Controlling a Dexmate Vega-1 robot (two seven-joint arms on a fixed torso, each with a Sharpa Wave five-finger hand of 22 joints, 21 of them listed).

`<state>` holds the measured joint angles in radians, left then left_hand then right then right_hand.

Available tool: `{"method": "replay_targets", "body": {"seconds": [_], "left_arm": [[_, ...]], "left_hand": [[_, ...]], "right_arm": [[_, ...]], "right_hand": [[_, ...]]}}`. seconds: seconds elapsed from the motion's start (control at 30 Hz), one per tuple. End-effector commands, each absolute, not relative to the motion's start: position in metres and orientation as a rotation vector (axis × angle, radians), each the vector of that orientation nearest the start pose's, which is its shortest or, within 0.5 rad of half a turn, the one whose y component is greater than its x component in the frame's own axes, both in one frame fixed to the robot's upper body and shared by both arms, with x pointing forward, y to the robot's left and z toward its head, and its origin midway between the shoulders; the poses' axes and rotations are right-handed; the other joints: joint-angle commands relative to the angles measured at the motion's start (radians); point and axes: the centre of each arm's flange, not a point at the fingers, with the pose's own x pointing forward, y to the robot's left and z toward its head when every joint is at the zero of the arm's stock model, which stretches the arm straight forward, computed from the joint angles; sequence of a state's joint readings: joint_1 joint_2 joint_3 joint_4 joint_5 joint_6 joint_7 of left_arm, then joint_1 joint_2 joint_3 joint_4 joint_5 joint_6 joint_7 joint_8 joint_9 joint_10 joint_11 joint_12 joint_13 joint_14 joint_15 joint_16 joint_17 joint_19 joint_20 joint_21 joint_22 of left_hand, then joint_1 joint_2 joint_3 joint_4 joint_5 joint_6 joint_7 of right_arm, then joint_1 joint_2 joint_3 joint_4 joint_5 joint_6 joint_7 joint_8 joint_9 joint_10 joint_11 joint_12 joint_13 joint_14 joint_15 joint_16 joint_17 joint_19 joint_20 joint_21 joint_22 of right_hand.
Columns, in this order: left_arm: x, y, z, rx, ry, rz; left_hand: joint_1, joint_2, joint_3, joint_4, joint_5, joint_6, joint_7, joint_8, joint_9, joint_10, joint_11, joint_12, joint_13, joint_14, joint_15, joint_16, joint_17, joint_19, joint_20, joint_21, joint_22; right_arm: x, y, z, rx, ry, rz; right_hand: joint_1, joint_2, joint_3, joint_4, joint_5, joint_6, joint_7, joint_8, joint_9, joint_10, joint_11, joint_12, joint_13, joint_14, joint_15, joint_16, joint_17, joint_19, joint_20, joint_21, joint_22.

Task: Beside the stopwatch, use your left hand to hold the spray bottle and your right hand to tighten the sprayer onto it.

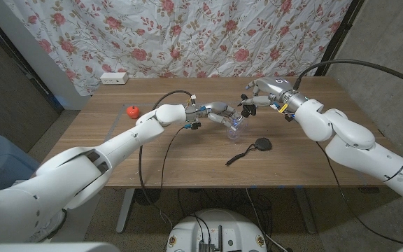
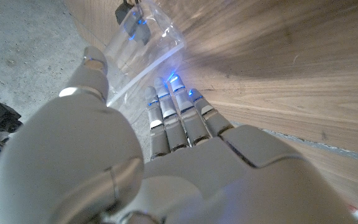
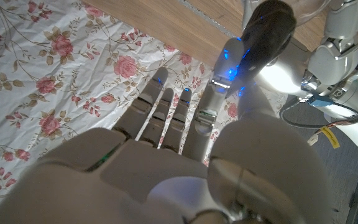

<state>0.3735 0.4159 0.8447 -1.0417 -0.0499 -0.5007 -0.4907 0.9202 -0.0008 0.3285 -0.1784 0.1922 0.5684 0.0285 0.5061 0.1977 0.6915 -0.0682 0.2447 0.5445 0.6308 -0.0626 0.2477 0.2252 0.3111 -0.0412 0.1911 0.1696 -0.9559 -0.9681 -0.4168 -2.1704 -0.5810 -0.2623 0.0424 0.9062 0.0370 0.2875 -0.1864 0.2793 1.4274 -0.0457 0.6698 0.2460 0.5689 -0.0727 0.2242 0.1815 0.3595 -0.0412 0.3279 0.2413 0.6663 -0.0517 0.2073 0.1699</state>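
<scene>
1. Because the sprayer needs a steady base, my left robot hand [image 1: 214,112] grips the clear spray bottle [image 1: 236,126] near mid-worktop [image 1: 117,154], just behind the black stopwatch [image 1: 261,145].
2. My right robot hand [image 1: 257,94] hovers just above the bottle's top, pinching the dark sprayer [image 3: 267,37] between thumb and fingers.
3. Both arms reach inward, nearly meeting.

Red ball [image 1: 133,110] on table [image 1: 187,161] left, white power strip [image 1: 114,78] at back edge, floral curtain [image 1: 187,35] behind
</scene>
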Motion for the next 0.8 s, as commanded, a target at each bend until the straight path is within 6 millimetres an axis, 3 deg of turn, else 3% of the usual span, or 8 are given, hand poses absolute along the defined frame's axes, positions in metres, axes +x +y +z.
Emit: {"method": "replay_targets", "body": {"seconds": [0.03,0.2,0.3,0.5,0.8], "left_arm": [[0.650,0.080,0.019,0.998,-0.707,-0.895],[0.649,0.082,0.020,0.999,-0.709,-0.889],[0.649,0.083,0.020,0.997,-0.710,-0.886],[0.649,0.084,0.020,0.996,-0.712,-0.887],[0.650,0.085,0.021,0.992,-0.718,-0.882]], "left_hand": [[0.049,0.097,0.021,0.010,0.007,0.143,-0.082,0.369,0.005,0.110,-0.104,0.002,0.002,0.009,-0.128,-0.002,0.004,0.004,-0.065,0.002,0.002],[0.048,0.097,0.021,0.010,0.007,0.144,-0.083,0.369,0.004,0.110,-0.101,0.002,0.002,0.009,-0.127,-0.002,0.005,0.004,-0.065,0.002,0.002],[0.048,0.096,0.021,0.010,0.007,0.144,-0.083,0.369,0.004,0.111,-0.101,0.002,0.002,0.009,-0.128,-0.002,0.005,0.004,-0.065,0.002,0.002],[0.046,0.097,0.021,0.011,0.007,0.143,-0.081,0.368,0.004,0.109,-0.100,0.000,0.002,0.008,-0.127,-0.003,0.005,0.003,-0.065,0.002,0.002],[0.046,0.096,0.021,0.010,0.007,0.143,-0.081,0.368,0.004,0.108,-0.100,-0.002,0.000,0.008,-0.127,-0.003,0.005,0.003,-0.064,0.002,0.002]], "right_arm": [[0.498,-0.207,0.060,-1.468,-0.800,-0.044],[0.497,-0.208,0.061,-1.465,-0.812,-0.047],[0.496,-0.210,0.064,-1.467,-0.822,-0.043],[0.494,-0.213,0.069,-1.481,-0.840,-0.058],[0.493,-0.219,0.077,-1.504,-0.844,-0.066]], "right_hand": [[0.030,-0.013,0.022,0.003,0.026,0.003,0.018,0.042,0.017,0.009,0.003,-0.007,0.003,0.013,-0.059,-0.008,-0.003,0.005,-0.001,-0.004,0.005],[0.018,-0.021,0.027,0.015,0.040,-0.008,0.010,0.070,0.029,0.010,0.003,-0.012,0.003,0.016,-0.056,-0.011,-0.002,0.001,0.008,-0.006,0.005],[-0.036,-0.034,0.014,0.040,0.039,-0.031,-0.014,0.088,0.042,0.010,-0.001,-0.018,0.004,0.018,-0.049,-0.012,0.005,-0.002,0.017,-0.006,0.006],[-0.113,-0.061,-0.016,0.064,0.016,-0.032,-0.021,0.119,0.061,0.015,-0.006,-0.021,0.005,0.017,-0.041,-0.012,0.013,-0.012,0.026,-0.009,0.006],[-0.199,-0.067,-0.041,0.094,-0.017,-0.090,-0.022,0.119,0.079,0.000,0.012,-0.029,0.007,0.007,-0.026,-0.015,0.021,-0.022,0.038,-0.010,0.007]]}}
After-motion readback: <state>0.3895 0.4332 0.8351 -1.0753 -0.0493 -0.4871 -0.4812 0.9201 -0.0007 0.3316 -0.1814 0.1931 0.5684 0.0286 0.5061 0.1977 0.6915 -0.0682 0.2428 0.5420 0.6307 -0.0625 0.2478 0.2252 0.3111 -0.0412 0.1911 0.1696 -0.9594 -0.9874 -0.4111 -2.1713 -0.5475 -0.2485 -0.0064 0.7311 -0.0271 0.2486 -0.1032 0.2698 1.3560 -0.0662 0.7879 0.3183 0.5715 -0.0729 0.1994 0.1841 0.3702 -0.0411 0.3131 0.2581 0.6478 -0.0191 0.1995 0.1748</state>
